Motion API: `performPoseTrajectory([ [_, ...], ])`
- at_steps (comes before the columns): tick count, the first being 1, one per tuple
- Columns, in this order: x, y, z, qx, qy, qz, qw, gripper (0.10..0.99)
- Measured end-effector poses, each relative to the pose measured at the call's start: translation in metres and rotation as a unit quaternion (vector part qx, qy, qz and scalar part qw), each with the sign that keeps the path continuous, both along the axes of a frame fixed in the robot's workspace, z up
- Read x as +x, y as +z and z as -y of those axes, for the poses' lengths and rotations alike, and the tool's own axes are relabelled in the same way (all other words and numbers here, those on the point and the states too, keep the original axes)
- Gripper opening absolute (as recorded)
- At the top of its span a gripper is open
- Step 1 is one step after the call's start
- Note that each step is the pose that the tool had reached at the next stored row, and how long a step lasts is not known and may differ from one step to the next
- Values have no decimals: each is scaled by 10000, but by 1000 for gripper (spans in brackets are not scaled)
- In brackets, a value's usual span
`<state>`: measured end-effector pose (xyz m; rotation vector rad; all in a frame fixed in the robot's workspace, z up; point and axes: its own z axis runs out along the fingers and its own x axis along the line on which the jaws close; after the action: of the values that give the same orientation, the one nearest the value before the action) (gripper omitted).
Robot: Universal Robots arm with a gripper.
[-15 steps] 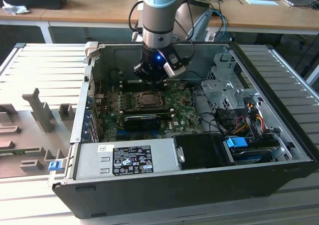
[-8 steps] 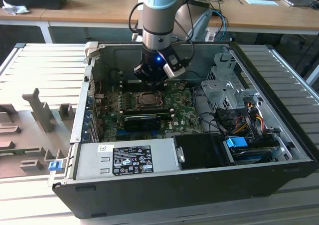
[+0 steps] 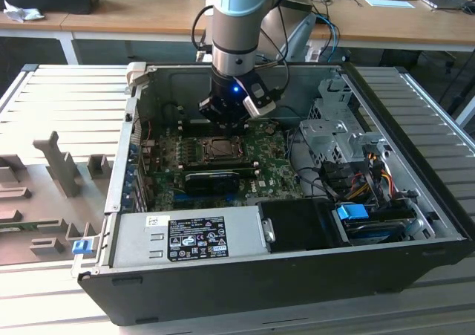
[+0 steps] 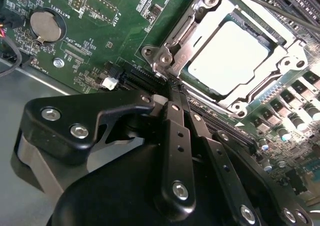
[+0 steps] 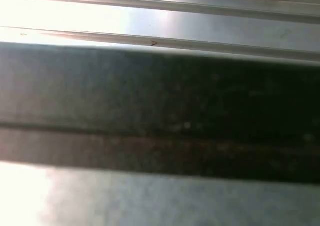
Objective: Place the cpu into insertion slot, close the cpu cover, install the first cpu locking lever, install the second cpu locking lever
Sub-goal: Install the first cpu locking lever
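The cpu (image 4: 231, 56) sits flat in the insertion slot (image 4: 197, 23), its pale metal top shining through the window of the cpu cover (image 4: 287, 60), which lies closed down over it in the second wrist view. A thin metal lever (image 4: 272, 8) runs along the far side of the socket, and I can't tell whether it is latched. At the near corner of the socket, by a silver screw post (image 4: 164, 59), the tip of the pincer (image 4: 175, 93) comes down just beside the frame; its black fingers (image 4: 177, 151) are pressed together there with nothing between them. Around the socket spreads the green motherboard (image 4: 100, 40), with a round coin battery (image 4: 44, 25) off to one side and a row of small capacitors (image 4: 287, 128) on the other. In the exterior view the arm (image 3: 236, 23) reaches straight down into the open computer case (image 3: 297, 268), the pincer (image 3: 221, 123) hanging just above the socket (image 3: 220, 148), with a long black card (image 3: 211, 180) lying just in front of it. A grey power supply (image 3: 185, 235) fills the case's near side, and drive bays with coloured cables (image 3: 371, 179) sit toward the exterior view's right. The case rests on a ribbed metal counter (image 3: 59, 97), with grey fixtures (image 3: 59, 164) at the exterior view's left.
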<state>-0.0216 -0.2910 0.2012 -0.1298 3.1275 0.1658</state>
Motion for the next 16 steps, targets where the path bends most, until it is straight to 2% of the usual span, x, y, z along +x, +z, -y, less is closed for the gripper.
performPoseTrajectory([
  [3, 1, 13, -1, 16, 1, 1, 10000, 106],
  [7, 1, 154, -1, 13, 1, 0, 10000, 106],
  [16, 0, 157, 50, 13, 0, 0, 10000, 106],
])
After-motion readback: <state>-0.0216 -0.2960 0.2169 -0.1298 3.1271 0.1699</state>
